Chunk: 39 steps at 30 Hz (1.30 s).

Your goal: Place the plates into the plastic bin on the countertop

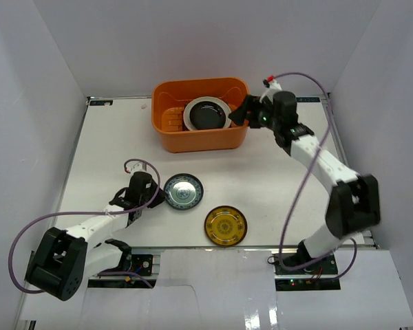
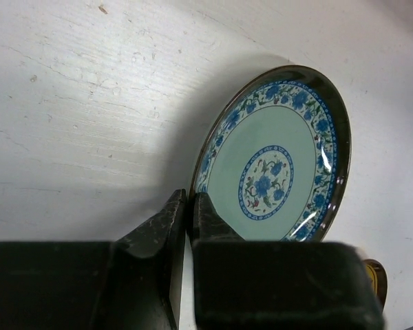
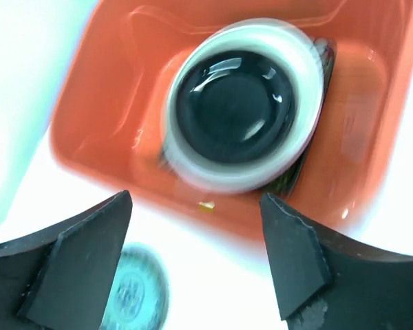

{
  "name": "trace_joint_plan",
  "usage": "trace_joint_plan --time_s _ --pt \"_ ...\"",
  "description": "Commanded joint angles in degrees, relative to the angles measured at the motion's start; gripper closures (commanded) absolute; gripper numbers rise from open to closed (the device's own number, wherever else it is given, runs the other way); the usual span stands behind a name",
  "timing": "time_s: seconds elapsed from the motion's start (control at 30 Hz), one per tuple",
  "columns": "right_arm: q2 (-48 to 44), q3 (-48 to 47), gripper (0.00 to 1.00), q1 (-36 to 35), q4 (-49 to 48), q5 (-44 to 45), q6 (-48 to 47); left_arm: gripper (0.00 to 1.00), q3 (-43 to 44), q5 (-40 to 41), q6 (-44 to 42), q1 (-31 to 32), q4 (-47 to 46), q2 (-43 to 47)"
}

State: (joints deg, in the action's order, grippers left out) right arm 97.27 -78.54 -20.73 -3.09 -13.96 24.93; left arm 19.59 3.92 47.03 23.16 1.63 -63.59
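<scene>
Left pincer (image 2: 190,199) clamped on blue-patterned plate (image 2: 272,165) rim; right pincer (image 3: 196,203) apart over orange bin (image 3: 82,130)

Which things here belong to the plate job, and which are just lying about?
Job: orange bin, black plate and cream plate inside it, blue-patterned plate, yellow-gold plate, countertop.
Lying about: purple cables of the arms.

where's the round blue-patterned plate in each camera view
top external: round blue-patterned plate lies left of centre on the white countertop, at the left gripper.
left wrist: right of centre, rim between the fingers.
right wrist: blurred, bottom left.
shared landmark: orange plastic bin, above the plate in top external and right wrist; not in left wrist.
</scene>
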Motion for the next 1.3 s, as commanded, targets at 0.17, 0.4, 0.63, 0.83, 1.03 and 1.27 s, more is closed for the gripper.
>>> trace_joint_plan --time_s 0.17,0.4,0.63,0.83,1.03,1.27 --pt "-37.9 51.2 0.44 -1.1 -7.6 -8.0 2.3 1.00 3.3 -3.5 -0.3 -0.1 2.9 7.6" --pt "-54.1 62.3 0.48 -1.9 7.5 -12.2 -0.1 1.00 11.6 -8.3 0.1 -0.1 4.2 13.1" --pt "-48.5 66.8 0.24 -2.2 6.4 -17.8 -1.9 1.00 21.9 -11.8 -1.1 -0.1 3.0 8.8" --pt "-48.8 72.6 0.24 -3.3 -1.1 -20.6 2.8 1.00 37.4 -8.8 -3.5 -0.1 3.2 -2.7" --pt "-48.1 74.2 0.29 -4.6 -3.8 -20.7 4.1 1.00 57.4 -7.1 -6.5 -0.9 6.7 -24.7" --pt "-48.1 77.8 0.41 -5.9 -8.9 -19.7 8.1 1.00 74.4 -7.4 -8.7 -3.8 9.8 -43.6"
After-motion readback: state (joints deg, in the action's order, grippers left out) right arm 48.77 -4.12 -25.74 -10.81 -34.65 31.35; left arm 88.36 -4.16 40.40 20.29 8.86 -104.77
